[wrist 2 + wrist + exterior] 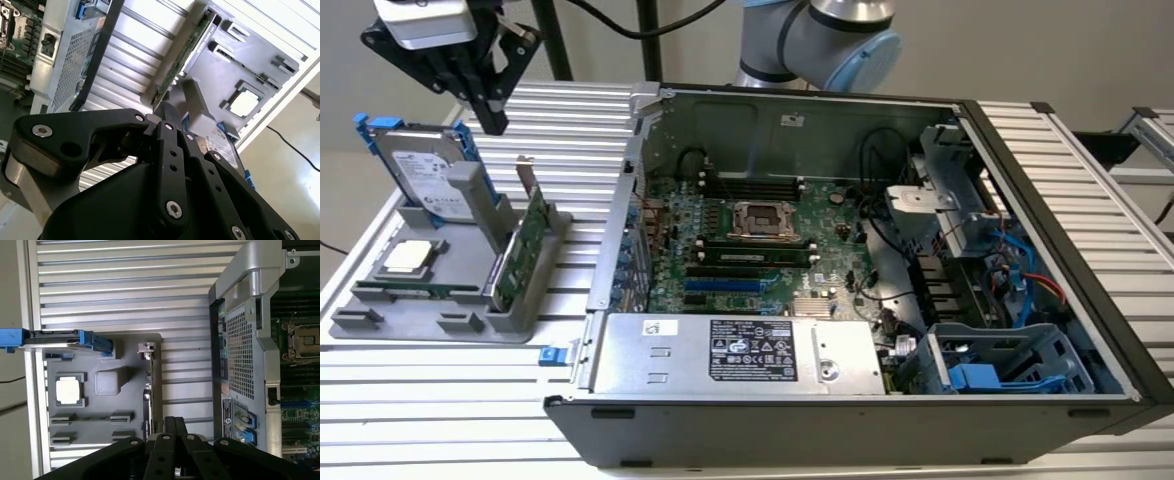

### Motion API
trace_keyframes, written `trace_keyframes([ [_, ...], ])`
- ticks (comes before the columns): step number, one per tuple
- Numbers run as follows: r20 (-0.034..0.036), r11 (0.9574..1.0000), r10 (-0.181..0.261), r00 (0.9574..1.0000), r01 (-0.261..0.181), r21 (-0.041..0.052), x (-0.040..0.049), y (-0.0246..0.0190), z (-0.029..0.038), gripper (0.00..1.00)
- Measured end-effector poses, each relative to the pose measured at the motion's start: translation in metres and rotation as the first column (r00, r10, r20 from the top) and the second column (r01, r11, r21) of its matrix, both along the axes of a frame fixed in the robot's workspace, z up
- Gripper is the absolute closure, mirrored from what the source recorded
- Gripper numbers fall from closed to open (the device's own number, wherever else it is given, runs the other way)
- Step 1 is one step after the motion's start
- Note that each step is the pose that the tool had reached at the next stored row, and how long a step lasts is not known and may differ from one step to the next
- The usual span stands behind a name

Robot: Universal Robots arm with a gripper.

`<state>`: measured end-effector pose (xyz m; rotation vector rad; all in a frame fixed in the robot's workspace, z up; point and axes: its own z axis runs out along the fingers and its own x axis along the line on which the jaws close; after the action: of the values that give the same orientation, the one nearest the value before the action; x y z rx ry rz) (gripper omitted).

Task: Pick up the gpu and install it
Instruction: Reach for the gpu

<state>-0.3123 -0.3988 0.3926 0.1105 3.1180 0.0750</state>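
Note:
The gpu (524,252) stands on edge in a slot of the grey holder (454,326) at the exterior view's left, green board face out and silver bracket up. My gripper (494,122) hangs above and behind it, near the top of the hard drive (432,176), fingers shut with nothing between them. In the first wrist view the gpu (148,390) appears edge-on just beyond my gripper (175,421). In the second wrist view the fingertips (169,112) point at the near end of the gpu (183,54).
The open computer case (854,425) lies at the exterior view's right, motherboard (747,240) exposed with blue and black slots, power supply (734,352) in front. The holder also carries a processor (407,257) and a memory stick (403,291). Ribbed aluminium table (440,400) underneath.

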Motion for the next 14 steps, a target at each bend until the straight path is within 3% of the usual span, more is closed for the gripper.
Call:
trace_keyframes([
  [14,0.0001,1.0,0.0,1.0,0.0,0.0,-0.0153,0.0,0.0,1.0],
])
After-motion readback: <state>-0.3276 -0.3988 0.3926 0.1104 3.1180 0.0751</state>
